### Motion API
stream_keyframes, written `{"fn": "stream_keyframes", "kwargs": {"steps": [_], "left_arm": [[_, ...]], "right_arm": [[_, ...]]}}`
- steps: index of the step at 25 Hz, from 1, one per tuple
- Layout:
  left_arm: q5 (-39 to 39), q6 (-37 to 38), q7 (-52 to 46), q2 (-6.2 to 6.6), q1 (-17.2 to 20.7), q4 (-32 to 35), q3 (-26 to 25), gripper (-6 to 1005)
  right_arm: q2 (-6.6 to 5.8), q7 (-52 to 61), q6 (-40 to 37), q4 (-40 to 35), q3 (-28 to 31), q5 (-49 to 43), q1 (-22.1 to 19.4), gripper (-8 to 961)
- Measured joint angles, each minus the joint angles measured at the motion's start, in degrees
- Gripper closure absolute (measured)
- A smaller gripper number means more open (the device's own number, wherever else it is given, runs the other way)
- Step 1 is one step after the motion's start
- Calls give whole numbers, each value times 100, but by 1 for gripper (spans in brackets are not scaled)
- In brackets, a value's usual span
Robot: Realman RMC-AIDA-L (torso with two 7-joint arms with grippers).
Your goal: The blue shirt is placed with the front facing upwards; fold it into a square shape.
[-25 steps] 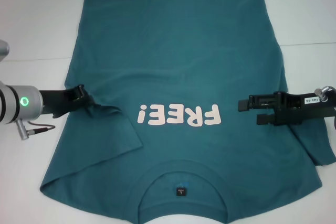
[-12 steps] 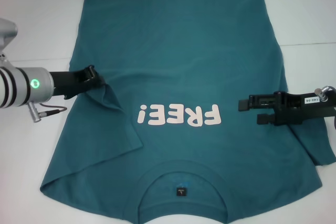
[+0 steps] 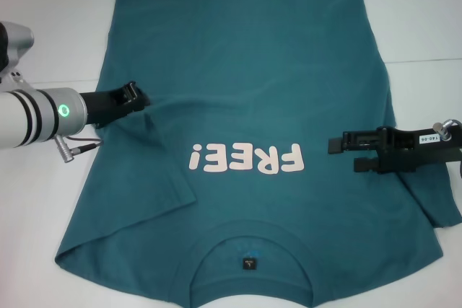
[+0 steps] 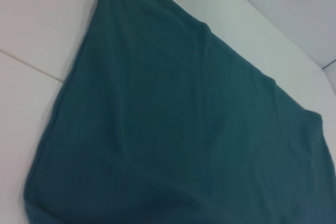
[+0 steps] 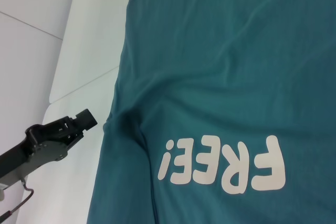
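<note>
Left gripper [image 3: 137, 94] rose — blue shirt [image 3: 245, 91] flat.

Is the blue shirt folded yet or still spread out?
Mostly spread. The blue shirt lies flat, lettering up; only its sleeve areas are tucked in, on the left gripper side and under the right gripper.

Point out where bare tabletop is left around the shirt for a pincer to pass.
Bare white tabletop runs along the large teal-blue cotton T-shirt beyond the left pincer, and again past its right edge above the right pincer. The middle is all shirt; its collar end reaches the near edge of the head view.
</note>
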Motion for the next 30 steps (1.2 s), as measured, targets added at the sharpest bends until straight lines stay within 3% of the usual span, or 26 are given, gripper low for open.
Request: {"fn": "stream_keyframes", "kwargs": {"steps": [12,20,23,26,28,30], "left_arm": [[-624,788,233,100,401,339,33,737],[-525,3323,1180,264,1226,1362,46,436],[-488,4110,2188,139,1657,1913,23,295],[-510,4590,3204,-153,2147,2611,38,229],[-505,4784,3668,-312,2386,2903,56,230],[-521,4991,4049,-380,2552,2980,70,230]], "right_arm": [[0,-9,26,0,0,-11,12,59],[0,-116,6,-28,-7,-8,-2,60],[0,-301,-58,-53,-15,-2,-2,61],[0,-532,-155,-58,-2,57,4,61],[0,-619,-194,-63,0,134,3,61],[0,-657,-212,-66,6,200,-8,61]]}}
